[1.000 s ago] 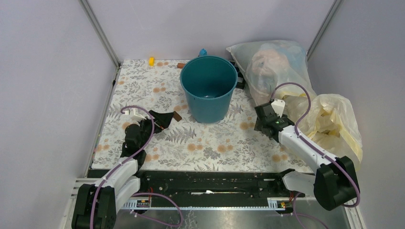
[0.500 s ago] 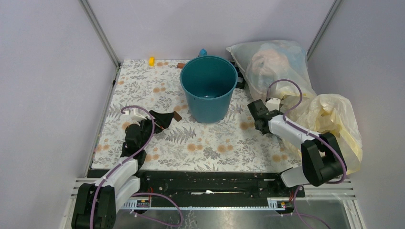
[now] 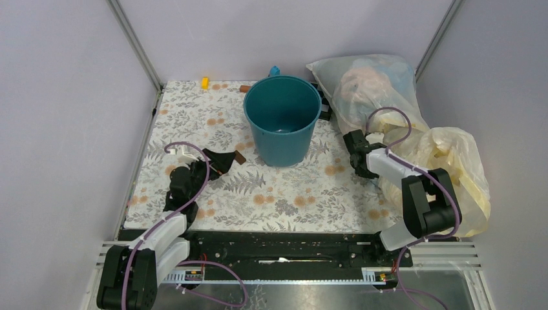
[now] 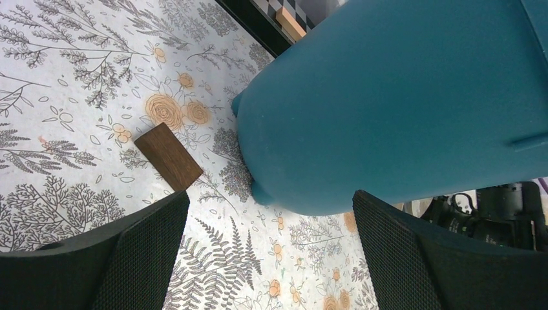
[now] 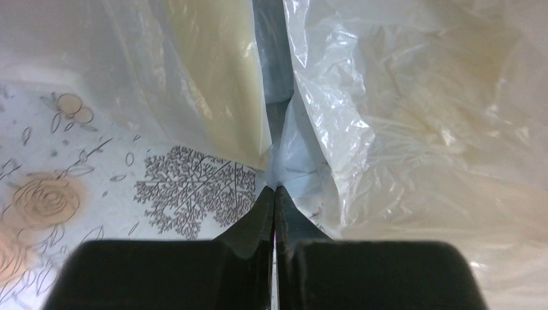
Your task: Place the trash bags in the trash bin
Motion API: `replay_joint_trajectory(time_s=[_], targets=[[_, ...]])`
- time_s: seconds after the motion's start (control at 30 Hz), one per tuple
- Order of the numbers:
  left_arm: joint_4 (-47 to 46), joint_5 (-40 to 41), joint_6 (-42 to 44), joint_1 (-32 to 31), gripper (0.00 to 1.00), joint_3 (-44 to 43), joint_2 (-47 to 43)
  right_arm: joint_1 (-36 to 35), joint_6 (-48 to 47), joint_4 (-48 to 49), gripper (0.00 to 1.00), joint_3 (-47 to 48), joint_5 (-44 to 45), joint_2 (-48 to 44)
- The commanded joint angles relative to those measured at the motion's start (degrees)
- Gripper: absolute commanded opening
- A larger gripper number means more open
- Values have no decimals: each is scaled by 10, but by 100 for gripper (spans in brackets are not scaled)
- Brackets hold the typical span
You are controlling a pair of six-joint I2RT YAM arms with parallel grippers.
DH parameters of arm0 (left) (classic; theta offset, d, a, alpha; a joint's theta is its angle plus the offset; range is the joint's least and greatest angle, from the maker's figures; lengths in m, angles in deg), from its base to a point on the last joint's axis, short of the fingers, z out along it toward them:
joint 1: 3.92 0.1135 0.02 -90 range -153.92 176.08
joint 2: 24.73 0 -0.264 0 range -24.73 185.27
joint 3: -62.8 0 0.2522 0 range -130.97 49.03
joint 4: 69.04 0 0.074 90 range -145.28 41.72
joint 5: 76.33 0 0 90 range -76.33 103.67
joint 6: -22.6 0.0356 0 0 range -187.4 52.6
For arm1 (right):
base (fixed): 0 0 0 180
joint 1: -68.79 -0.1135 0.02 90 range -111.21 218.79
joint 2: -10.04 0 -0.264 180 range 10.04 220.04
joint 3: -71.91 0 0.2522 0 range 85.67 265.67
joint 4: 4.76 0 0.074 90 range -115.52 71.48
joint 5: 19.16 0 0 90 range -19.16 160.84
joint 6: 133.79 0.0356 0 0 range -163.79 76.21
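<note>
The left gripper (image 3: 223,160) lies low over the left half of the floral worktop (image 3: 278,194), its fingers spread wide with nothing between them. A small brown block (image 3: 240,157) lies flat on the worktop just beyond its tips, close to the base of the trash bin (image 3: 282,145) but apart from it. The trash bin stands upright at the middle of the far edge, mouth open. Along that far edge sit a small yellow piece (image 3: 205,82) near the far-left corner, a small brown piece (image 3: 245,88) and a small blue item (image 3: 274,70) behind the bin.

To the right of the bin, at the right edge, the right gripper (image 5: 275,191) has its fingers pressed together. Its tips reach into the seam between the bulky pale-yellow bag (image 3: 452,161) and the large stuffed whitish bag (image 3: 368,84), which fills the far-right corner. In the right wrist view a narrow fold of thin light-blue plastic (image 5: 287,155) runs down that seam to the fingertips. Whether the fingers have it pinched cannot be told.
</note>
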Motion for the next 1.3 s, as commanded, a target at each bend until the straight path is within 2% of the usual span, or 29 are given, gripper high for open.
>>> replay_joint_trajectory(time_s=[0.0, 0.1, 0.27, 0.4, 0.6, 0.83, 0.87, 0.97, 1.1, 1.13, 1.17, 1.27], targets=[[-32, -12, 2, -2, 99, -23, 1, -4, -12, -40, 0, 32, -52, -79], [-31, -12, 2, -2, 99, -23, 1, -15, -33, -60, 0, 58, -138, -126], [-32, -12, 3, -2, 99, -23, -1, -37, -66, -72, 0, 118, -370, -180], [-33, -13, 3, -2, 99, -23, 1, -69, -66, -108, 0, 184, -402, -190], [-39, -20, 1, -2, 99, -23, 9, -91, -58, -111, 0, 251, -528, -215], [-56, -35, -3, -3, 99, -26, 26, -114, -26, -50, 0, 253, -644, -220], [-58, -39, -3, -3, 99, -27, 30, -120, -24, -42, 4, 245, -651, -219], [-65, -51, -3, -6, 99, -32, 43, -125, -24, -27, 41, 198, -635, -223], [-84, -75, 0, -14, 99, -38, 60, -124, -34, -21, 90, 121, -524, -258], [-91, -81, 2, -19, 99, -39, 64, -124, -39, -13, 97, 101, -508, -268], [-98, -85, 3, -26, 98, -41, 70, -124, -42, -3, 99, 80, -499, -278], [-121, -109, 6, -45, 94, -47, 84, -125, -61, 33, 98, 26, -486, -290]])
